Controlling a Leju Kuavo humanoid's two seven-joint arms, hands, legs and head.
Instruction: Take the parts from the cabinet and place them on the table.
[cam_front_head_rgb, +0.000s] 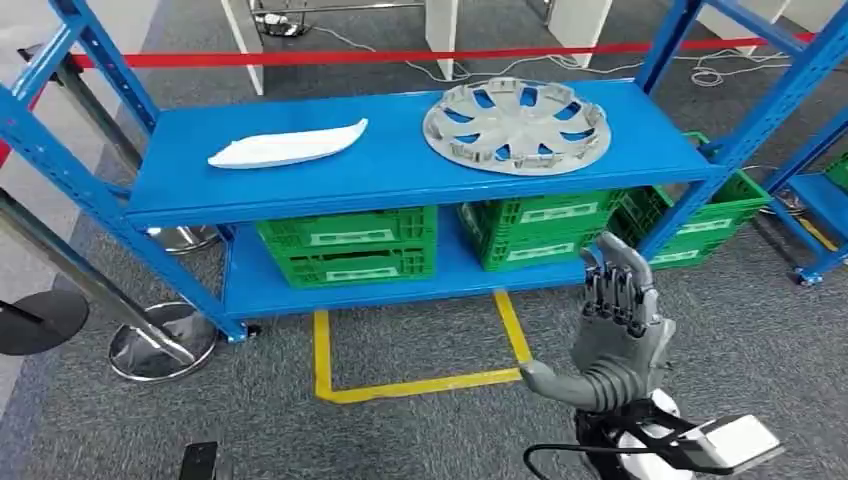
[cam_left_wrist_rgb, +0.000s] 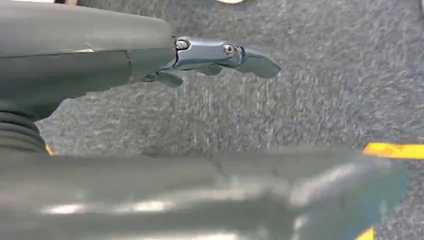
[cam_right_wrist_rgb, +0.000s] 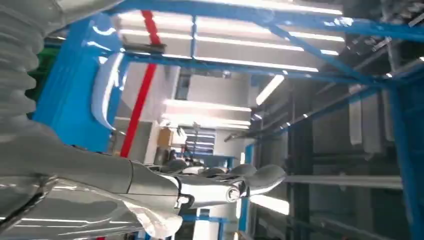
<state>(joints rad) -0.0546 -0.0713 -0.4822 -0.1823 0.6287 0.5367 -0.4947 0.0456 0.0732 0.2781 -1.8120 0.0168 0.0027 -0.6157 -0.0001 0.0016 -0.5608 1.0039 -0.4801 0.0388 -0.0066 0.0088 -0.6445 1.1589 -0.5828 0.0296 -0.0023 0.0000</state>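
1. Currently a silver wheel cover (cam_front_head_rgb: 517, 125) and a white curved part (cam_front_head_rgb: 288, 146) are lying well apart on the blue cabinet's top shelf (cam_front_head_rgb: 400, 170).
2. Nearby, the right hand (cam_front_head_rgb: 618, 335) is raised before the shelf, fingers (cam_front_head_rgb: 612, 290) extended, holding nothing.
3. Meanwhile the left hand (cam_left_wrist_rgb: 150, 55) is hanging over grey carpet (cam_left_wrist_rgb: 300, 100), fingers (cam_left_wrist_rgb: 225, 55) straight and empty.

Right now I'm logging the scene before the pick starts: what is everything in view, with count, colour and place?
Rack: one, blue, centre.
Wheel cover: one, silver, top shelf, right part.
Trim piece: one, white, top shelf, left part.
Crates: at least three, green, lower shelf.
Tape line: yellow, on grey carpet before the rack.
Barrier tape: red, behind the rack.
Right hand: raised, holding nothing.
Left hand: over carpet, holding nothing.
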